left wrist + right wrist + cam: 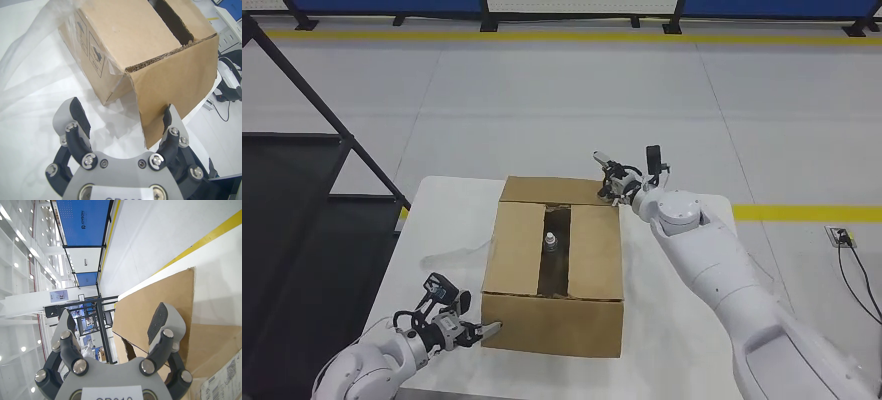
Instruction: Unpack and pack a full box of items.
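Top view places the left gripper [474, 318] at the near left corner of the cardboard box [512, 250], low over the white bench [442, 230]. Left wrist view shows this gripper [122, 103] spread wide. One pad [167, 115] rests against the edge of a flap that hangs down the box's near side, and the other pad stands apart from the cardboard. Crumpled clear film [28, 37] lies on the bench beside the box. The box stands mid-bench, its two top flaps folded in with a dark gap between them, and a small bottle [551, 241] stands upright in that gap. At the far right corner hovers the right gripper [610, 180]. Right wrist view shows that gripper [114, 308] spread wide too, one finger [158, 321] over the box's far flap
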{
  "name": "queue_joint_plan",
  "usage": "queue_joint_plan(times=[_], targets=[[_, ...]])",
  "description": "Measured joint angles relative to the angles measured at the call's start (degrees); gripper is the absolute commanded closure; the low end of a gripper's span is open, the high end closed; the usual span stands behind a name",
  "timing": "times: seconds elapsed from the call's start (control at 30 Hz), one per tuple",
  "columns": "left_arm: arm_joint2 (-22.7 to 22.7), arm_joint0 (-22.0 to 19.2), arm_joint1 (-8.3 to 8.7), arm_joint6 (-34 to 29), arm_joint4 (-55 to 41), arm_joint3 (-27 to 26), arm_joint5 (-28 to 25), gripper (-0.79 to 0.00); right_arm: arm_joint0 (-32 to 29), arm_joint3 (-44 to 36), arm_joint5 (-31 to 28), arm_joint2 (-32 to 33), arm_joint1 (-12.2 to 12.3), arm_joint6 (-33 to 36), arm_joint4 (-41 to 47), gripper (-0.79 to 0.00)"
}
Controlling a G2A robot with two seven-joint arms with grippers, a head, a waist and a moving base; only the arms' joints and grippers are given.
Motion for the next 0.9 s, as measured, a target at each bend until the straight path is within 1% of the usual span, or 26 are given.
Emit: queue_joint_plan(times=[0.1,0.2,0.3,0.33,0.43,0.53,0.57,0.67,0.9], targets=[[0.2,0.1,0.09,0.3,0.3,-0.1,-0.2,-0.785,0.3,1.1,-1.4,0.4,-0.6,-1.3,0.0,-0.785],[-0.2,0.5,0.2,1.3,0.0,-0.5,-0.3,-0.785,0.2,1.0,-4.3,1.5,-0.9,0.8,1.4,-0.785],[-1.8,1.3,0.32,3.2,-1.7,-1.3,0.4,-0.785,-0.2,0.4,-8.3,3.1,-0.7,8.3,4.0,-0.785],[-2.7,1.6,0.36,4.0,-2.3,-1.9,1.4,-0.785,-0.5,0.1,-9.1,3.7,-0.5,12.3,4.9,-0.785],[-4.7,2.6,0.35,6.8,-2.5,-3.8,5.2,-0.785,-1.2,-1.4,-9.6,3.9,-0.2,21.8,4.9,-0.785],[-6.1,3.9,0.25,10.0,-2.6,-5.4,8.1,-0.785,-2.0,-3.2,-8.2,2.9,-0.2,29.0,2.8,-0.785],[-6.4,4.2,0.22,10.8,-2.7,-5.8,8.6,-0.785,-2.2,-3.7,-7.7,2.6,-0.2,30.5,2.0,-0.785],[-6.8,5.2,0.13,12.3,-4.1,-6.4,9.3,-0.785,-3.4,-5.6,-6.4,1.4,-0.6,32.9,-0.1,-0.785],[-6.8,5.5,-0.01,13.2,-6.5,-6.4,10.3,-0.785,-5.3,-8.1,-2.6,-1.0,-1.7,32.1,-4.6,-0.785]])
